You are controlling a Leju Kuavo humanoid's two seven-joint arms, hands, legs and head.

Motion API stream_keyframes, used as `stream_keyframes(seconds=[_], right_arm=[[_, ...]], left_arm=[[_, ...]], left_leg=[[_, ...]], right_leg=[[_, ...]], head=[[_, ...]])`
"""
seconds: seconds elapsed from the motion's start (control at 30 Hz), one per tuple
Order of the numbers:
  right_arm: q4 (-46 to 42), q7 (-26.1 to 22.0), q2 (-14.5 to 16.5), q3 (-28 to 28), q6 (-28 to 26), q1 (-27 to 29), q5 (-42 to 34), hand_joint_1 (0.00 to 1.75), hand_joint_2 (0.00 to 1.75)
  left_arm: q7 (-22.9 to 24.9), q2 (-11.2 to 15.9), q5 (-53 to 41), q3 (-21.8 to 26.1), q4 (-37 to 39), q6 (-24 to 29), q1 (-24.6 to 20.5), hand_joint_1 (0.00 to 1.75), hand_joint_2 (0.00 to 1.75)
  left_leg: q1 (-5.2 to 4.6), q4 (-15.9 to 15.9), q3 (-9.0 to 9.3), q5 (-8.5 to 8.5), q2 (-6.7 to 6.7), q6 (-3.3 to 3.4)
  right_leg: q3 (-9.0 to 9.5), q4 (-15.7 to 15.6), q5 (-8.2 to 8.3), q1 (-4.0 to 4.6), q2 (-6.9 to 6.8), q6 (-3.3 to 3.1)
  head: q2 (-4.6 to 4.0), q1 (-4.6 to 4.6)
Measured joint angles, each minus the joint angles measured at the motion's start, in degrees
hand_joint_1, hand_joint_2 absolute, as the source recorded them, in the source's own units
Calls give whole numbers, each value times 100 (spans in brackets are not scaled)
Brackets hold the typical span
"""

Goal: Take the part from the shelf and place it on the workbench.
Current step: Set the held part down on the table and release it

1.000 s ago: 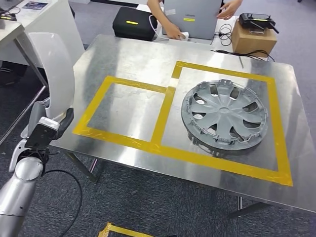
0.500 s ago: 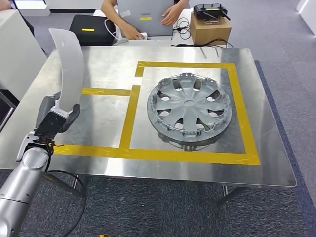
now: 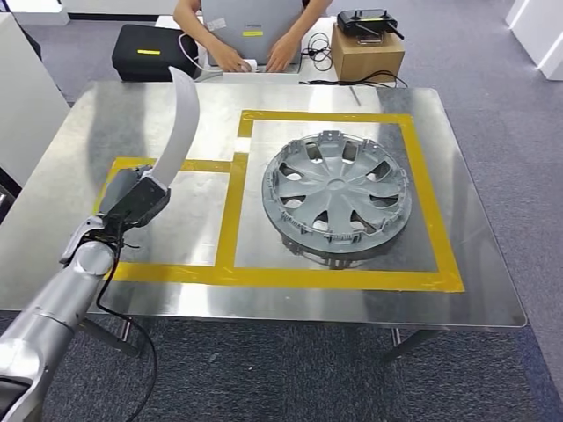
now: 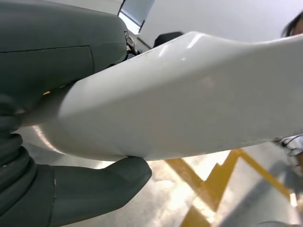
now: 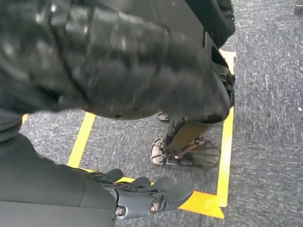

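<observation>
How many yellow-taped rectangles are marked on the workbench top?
2. The larger right rectangle frames the hubcap; the smaller left rectangle adjoins it, beneath the white part held by the left hand.

Workshop: taped steel workbench (image 3: 79, 167), grey carpet (image 3: 504, 105).

Steel workbench (image 3: 79, 167) carries hubcap (image 3: 337, 193) inside yellow tape (image 3: 229, 220).

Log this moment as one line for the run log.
left hand holds white curved part over workbench | hubcap in right taped box | right hand empty
</observation>
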Motion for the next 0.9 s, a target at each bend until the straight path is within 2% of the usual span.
stream_keyframes(seconds=[0.1, 0.33, 0.6, 0.63, 0.7, 0.77, 0.83, 0.9], right_arm=[[-5, -5, -1, 29, 7, -16, 38, 0, 0], [-11, -36, -1, 62, 9, -28, 57, 0, 0], [-12, -74, -1, 129, 16, -32, 61, 0, 0], [-12, -63, -1, 134, 16, -31, 60, 0, 0], [-12, -44, -1, 140, 13, -25, 57, 0, 0], [-12, -36, -1, 142, 4, -16, 49, 0, 0], [-12, -33, -1, 142, -8, -14, 32, 0, 0], [-12, -31, -1, 142, -22, -14, 3, 0, 0]], left_arm=[[146, -109, -117, -121, 491, -73, -207, 175, 175], [295, -238, -228, -254, 1065, -71, -449, 175, 175], [1176, -374, -1024, -523, 1977, 32, -826, 175, 175], [1281, -384, -1115, -555, 2068, 32, -848, 168, 175], [1459, -396, -1259, -600, 2228, 49, -865, 102, 175], [1567, -395, -1372, -629, 2344, 103, -863, 22, 175], [1630, -383, -1466, -641, 2412, 204, -861, 1, 175], [1679, -359, -1549, -644, 2437, 332, -856, 0, 175]], left_leg=[[-7, 2, -1, -3, 0, 16], [-7, 3, 1, -5, 0, 20], [9, -7, 4, 1, 0, 14], [10, -8, 5, 2, 0, 13], [10, -11, 6, 3, 0, 11], [10, -13, 5, 3, 0, 11], [11, -14, 5, 3, 0, 10], [11, -15, 5, 3, 0, 10]], right_leg=[[3, -10, 7, -8, 1, 29], [0, -9, 4, -11, 2, 44], [-7, -1, 2, 4, 2, 44], [-7, 0, 2, 5, 3, 44], [-9, 1, 2, 5, 6, 43], [-10, 2, 0, 6, 5, 40], [-10, 2, -2, 6, 3, 37], [-9, 3, -2, 6, 2, 37]], head=[[0, -1], [0, -4], [0, -4], [0, -4], [0, -4], [0, -4], [0, -4], [0, -5]])
